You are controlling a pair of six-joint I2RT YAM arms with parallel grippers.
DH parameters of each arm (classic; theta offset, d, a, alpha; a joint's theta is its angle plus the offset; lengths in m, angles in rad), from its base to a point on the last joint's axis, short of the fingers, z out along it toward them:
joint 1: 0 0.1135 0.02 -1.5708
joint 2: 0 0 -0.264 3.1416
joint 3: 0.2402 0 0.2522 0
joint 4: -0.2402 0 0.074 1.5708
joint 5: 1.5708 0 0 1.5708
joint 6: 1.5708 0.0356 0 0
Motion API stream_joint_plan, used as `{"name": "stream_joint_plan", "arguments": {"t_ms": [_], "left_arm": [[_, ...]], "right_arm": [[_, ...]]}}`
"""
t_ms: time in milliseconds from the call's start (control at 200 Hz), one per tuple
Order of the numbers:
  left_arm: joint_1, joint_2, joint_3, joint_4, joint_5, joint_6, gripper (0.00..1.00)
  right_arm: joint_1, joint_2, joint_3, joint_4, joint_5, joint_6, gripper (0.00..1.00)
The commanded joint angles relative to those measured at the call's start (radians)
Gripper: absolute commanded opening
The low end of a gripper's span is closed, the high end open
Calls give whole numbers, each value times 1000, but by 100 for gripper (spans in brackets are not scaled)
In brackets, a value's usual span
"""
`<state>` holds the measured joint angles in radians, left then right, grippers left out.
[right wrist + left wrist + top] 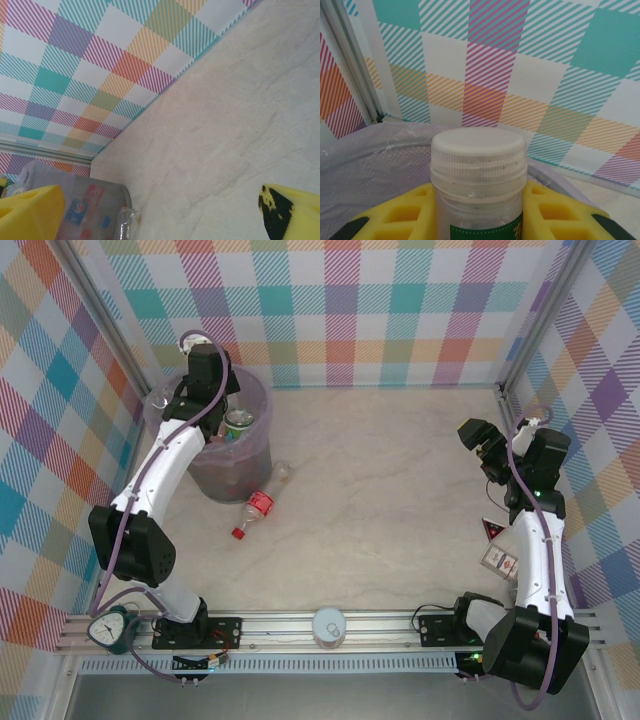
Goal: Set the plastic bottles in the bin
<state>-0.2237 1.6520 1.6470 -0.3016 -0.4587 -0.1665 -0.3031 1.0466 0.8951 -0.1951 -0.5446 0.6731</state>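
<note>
Over the bin [250,458], gripping a green-labelled bottle [478,165] with left fingers [402,216], right fingers [30,212] spread; could bounce out if released off-centre.

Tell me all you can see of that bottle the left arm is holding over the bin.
The bottle is small and clear plastic, with a ribbed whitish screw cap and a green label below its neck. It stands upright, cap on, clamped between the yellow pads of the left pincer, over the mouth of the bin, whose purplish bag lining shows behind it. Its lower part is hidden.
</note>
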Motion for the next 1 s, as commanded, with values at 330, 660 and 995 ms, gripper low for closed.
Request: {"name": "stream_joint_plan", "arguments": {"t_ms": [330, 660, 995], "left_arm": [[50, -67, -15, -66, 2, -62, 68], [52, -100, 30, -78, -53, 41, 86], [-9, -142, 23, -171, 47, 104, 73]], "right_arm": [[-2, -2, 4, 28, -28, 3, 99], [2, 11, 2, 41, -32, 11, 99], [19, 21, 7, 44, -26, 13, 99]]}}
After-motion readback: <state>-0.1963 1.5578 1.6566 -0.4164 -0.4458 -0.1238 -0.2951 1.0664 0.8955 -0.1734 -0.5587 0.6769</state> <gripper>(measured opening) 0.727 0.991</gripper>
